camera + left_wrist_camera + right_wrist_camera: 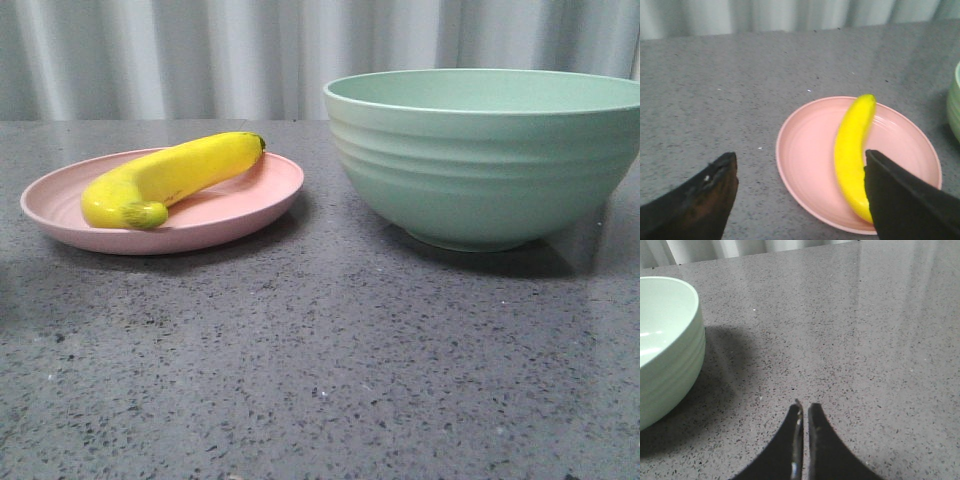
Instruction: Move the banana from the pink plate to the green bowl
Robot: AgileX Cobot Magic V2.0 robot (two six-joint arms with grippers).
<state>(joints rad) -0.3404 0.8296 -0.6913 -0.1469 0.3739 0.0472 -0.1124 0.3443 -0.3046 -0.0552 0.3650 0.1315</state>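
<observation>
The yellow banana (170, 177) lies on the pink plate (262, 202) at the left of the table. The green bowl (490, 160) stands to the right of the plate, upright and with nothing visible inside. No gripper shows in the front view. In the left wrist view my left gripper (800, 162) is open and empty above the near edge of the plate (805, 165); one finger (905, 200) covers the near end of the banana (852, 145). In the right wrist view my right gripper (805, 407) is shut and empty over bare table, to the side of the bowl (667, 345).
The table is grey speckled stone (320, 370). A pale pleated curtain (200, 50) hangs behind it. The bowl's edge shows at the side of the left wrist view (955, 107).
</observation>
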